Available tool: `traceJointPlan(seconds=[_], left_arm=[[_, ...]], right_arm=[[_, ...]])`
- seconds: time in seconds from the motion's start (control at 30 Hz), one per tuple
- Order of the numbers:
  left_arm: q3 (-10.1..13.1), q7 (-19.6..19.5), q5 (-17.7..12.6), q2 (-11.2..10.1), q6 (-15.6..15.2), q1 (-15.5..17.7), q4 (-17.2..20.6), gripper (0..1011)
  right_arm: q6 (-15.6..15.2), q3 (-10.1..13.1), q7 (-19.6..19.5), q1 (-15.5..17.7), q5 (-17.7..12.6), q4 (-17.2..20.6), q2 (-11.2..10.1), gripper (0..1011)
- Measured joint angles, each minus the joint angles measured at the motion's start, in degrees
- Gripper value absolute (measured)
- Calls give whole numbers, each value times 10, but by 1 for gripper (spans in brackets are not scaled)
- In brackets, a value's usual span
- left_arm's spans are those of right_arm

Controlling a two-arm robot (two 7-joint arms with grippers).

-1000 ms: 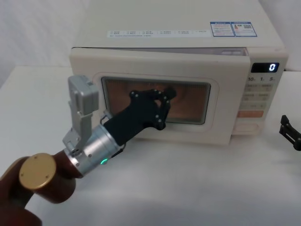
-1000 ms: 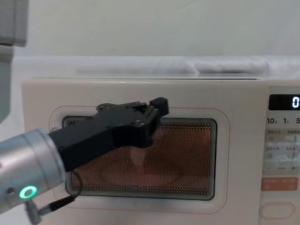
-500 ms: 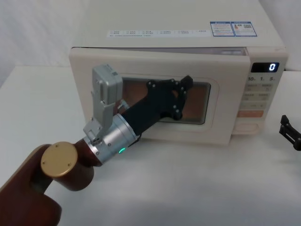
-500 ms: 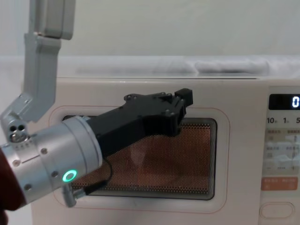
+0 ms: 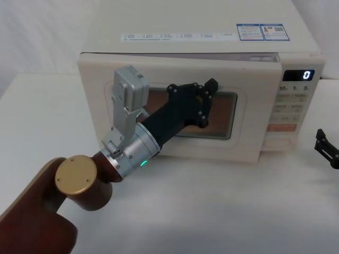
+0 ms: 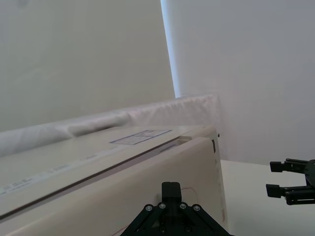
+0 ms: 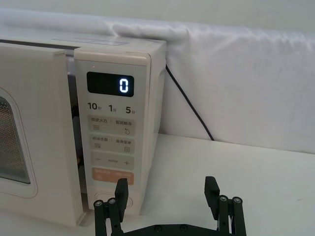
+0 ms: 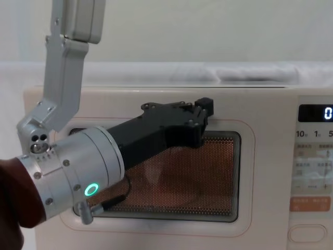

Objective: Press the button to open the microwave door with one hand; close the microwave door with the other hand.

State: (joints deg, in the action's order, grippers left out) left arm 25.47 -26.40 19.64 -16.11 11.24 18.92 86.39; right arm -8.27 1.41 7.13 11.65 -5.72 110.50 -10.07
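The microwave door (image 5: 175,71) is cream with a dark window. It stands slightly ajar: in the right wrist view the door (image 7: 39,98) sits forward of the control panel across a dark gap. My left gripper (image 5: 211,85) is shut, and its tip rests against the door's upper window frame (image 8: 205,105). The wide cream button (image 5: 279,142) sits at the bottom of the panel, below the orange key. My right gripper (image 7: 166,186) hangs open on the table right of the microwave, in front of the panel and apart from it. One finger partly hides the button there.
The microwave (image 5: 212,21) stands on a white table (image 5: 222,211) against a white draped backdrop. A black power cord (image 7: 189,105) runs down behind its right side. The display (image 5: 298,75) reads 0. The left arm's brown elbow (image 5: 74,180) fills the near left.
My left gripper has slid from the window's middle up and to the right, to the upper frame, and its wrist has risen. The right gripper and the door gap look unchanged.
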Motion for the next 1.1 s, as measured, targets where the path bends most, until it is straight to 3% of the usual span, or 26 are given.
traceJointPlan(seconds=[1.1], left_arm=[[-10, 6, -10, 36, 2, 28, -60, 0]], right_arm=[[0, 0, 0, 0, 0, 0, 0, 1002]])
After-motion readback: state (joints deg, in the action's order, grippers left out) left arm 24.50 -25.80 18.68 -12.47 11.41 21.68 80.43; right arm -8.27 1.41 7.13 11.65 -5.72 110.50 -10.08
